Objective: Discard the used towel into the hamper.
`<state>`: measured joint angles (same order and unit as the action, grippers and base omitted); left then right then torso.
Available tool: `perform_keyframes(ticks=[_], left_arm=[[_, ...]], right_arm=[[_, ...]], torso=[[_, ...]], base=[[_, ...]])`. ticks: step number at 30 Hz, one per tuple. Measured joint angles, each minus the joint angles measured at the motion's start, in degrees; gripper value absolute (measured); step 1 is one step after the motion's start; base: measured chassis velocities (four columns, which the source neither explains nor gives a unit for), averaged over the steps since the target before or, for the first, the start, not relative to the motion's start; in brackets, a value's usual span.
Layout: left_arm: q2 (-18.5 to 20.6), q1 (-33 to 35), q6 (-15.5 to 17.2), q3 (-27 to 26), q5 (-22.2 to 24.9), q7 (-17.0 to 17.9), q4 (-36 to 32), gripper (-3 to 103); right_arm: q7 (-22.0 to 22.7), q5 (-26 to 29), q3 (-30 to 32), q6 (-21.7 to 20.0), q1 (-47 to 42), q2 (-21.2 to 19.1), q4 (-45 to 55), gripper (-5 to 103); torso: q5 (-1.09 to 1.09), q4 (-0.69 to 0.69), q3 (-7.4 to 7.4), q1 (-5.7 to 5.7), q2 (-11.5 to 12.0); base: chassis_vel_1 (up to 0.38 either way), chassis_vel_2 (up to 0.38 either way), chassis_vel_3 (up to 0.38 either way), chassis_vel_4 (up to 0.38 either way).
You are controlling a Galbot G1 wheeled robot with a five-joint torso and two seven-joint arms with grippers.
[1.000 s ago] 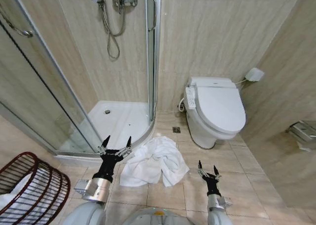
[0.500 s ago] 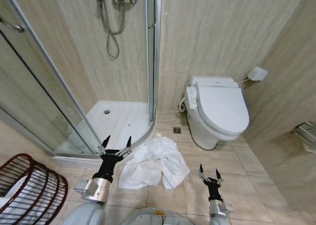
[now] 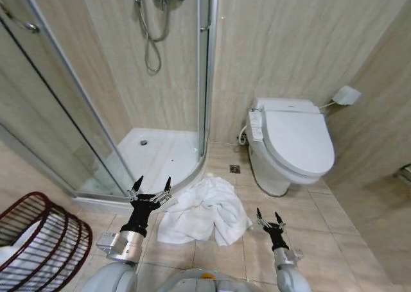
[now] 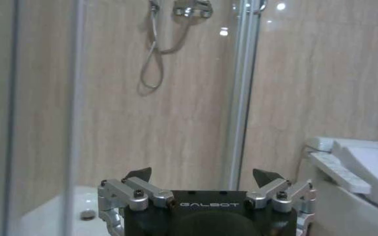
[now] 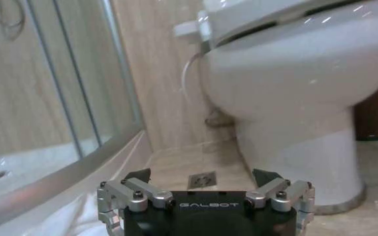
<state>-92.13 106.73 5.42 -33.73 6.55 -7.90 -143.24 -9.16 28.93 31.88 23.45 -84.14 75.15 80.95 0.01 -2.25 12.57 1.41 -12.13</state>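
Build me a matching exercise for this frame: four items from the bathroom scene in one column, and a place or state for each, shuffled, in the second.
Items:
1. towel
2. hamper
3. left gripper
4. toilet

Places or states:
A. open, at the towel's left edge, by the shower base
B. lid closed, against the back wall to the right of the shower
C. crumpled on the floor tiles between the two arms
D. dark-red wire basket at the robot's far left, white cloth inside

Pairs: 1-C, 2-D, 3-A, 4-B

The right gripper is open too, just right of the towel.
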Motion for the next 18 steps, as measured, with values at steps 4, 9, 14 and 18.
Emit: perform_keyframes(ticks=[4,9,14,18], left_arm=[[0.00,0.00,0.00,0.00,0.00,0.00,0.00,100],[0.00,0.00,0.00,0.00,0.00,0.00,0.00,100],[0.00,0.00,0.00,0.00,-0.01,0.00,0.00,100],[0.01,0.00,0.00,0.00,0.00,0.00,0.00,100]], right_arm=[[0.28,-1.74,-0.98,-0.45,2.53,-0.54,-3.59,100],[1.54,-5.40,-2.30,-2.17,5.66,-0.28,-6.72,100],[2.90,-8.47,-4.56,-5.28,9.93,-0.18,-10.59,100],[3.83,-9.59,-6.36,-7.58,13.54,0.22,-14.71,100]], torso=[[-0.01,0.01,-0.26,-0.11,0.37],[-0.02,0.01,-0.55,-0.23,0.78],[-0.01,-0.01,-1.17,-0.41,1.57],[-0.02,-0.02,-1.78,-0.62,2.41]], base=[[0.073,0.078,0.090,0.078],[0.084,0.096,0.116,0.110],[0.124,0.127,0.115,0.119],[0.130,0.122,0.112,0.105]])
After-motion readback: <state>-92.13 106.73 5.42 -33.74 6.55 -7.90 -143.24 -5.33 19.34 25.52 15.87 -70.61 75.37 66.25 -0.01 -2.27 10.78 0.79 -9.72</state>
